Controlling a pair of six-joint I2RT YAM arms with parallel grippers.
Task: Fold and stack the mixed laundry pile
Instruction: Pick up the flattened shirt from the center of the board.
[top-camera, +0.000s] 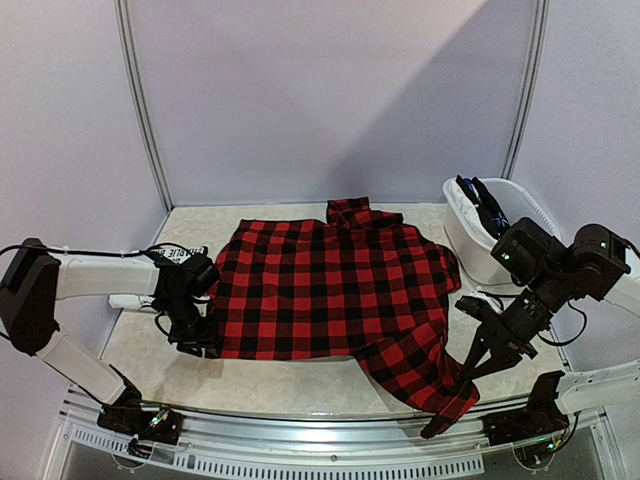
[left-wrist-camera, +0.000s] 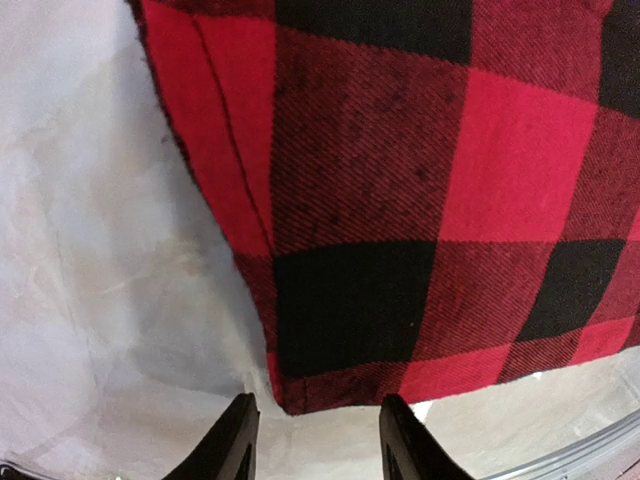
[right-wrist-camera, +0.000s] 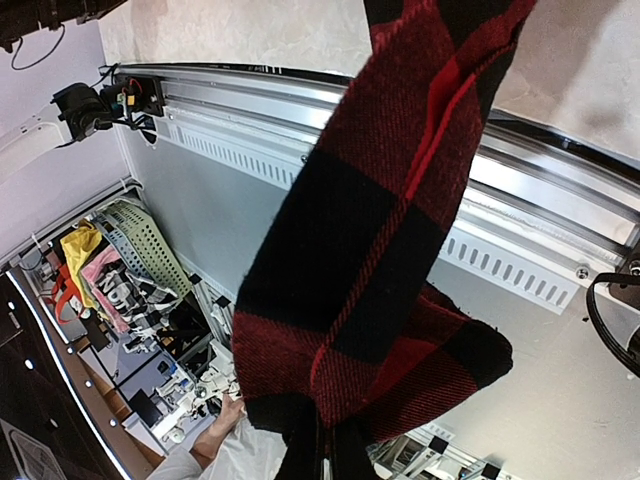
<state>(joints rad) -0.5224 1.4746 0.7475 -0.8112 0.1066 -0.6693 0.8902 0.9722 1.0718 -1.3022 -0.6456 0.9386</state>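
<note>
My left gripper (left-wrist-camera: 318, 445) stands spread just off the near left corner of the red-black plaid shirt (top-camera: 320, 290), which lies flat across the table (top-camera: 290, 385). My right gripper (top-camera: 472, 370) is pinching the shirt's sleeve (right-wrist-camera: 380, 250), which dangles past the table's near edge

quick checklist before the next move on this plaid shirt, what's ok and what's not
1. Right pincer shut on the sleeve: ok.
2. Left pincer open and lined up with the hem corner: ok, corner not yet gripped.
3. Plaid shirt body spread flat on the table: ok.
4. Sleeve end resting on the table: not ok, it hangs past the near edge.
5. Nothing trapped under the shirt: cannot tell.
</note>
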